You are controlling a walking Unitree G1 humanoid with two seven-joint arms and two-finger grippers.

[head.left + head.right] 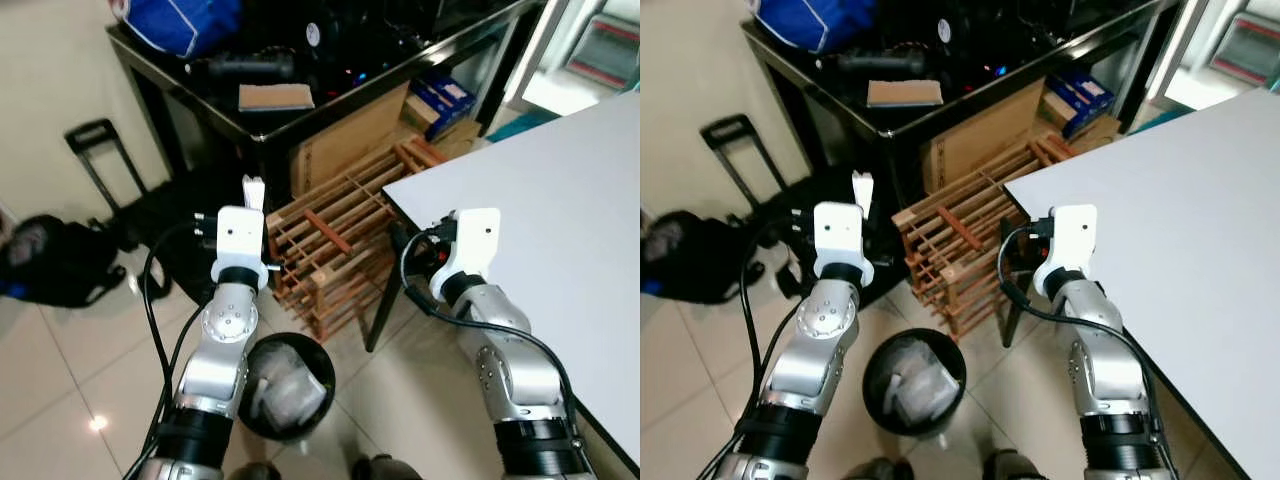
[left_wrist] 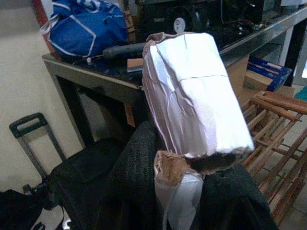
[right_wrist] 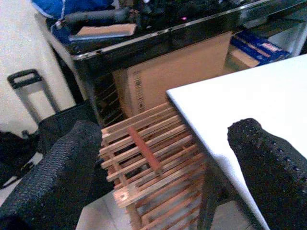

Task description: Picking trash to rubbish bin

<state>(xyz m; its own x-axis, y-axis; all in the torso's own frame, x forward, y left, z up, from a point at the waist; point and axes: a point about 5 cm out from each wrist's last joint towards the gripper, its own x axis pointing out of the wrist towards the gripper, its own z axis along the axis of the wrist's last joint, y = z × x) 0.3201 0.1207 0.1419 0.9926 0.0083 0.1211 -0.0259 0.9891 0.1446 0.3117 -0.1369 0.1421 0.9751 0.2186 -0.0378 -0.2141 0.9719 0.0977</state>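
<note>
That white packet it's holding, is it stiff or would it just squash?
The packet looks crumpled and torn at its lower edge, so probably thin, light and squashable. Held between the left end effector's fingers, it stands up, so it probably has some stiffness.

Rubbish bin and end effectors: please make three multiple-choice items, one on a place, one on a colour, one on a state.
1. Where is the rubbish bin?
A. On the white table
B. On the floor between the two arms
C. On the black shelf

2. What colour is the bag on the black shelf?
A. Blue
B. Red
C. Yellow

3. What is the state of the left end effector?
A. Open and empty
B. Shut on a piece of white trash
C. Shut on a wooden rack

Answers: 1 B, it stands on the tiles. 2 A, blue cloth. 3 B, the fingers clamp the white trash.
</note>
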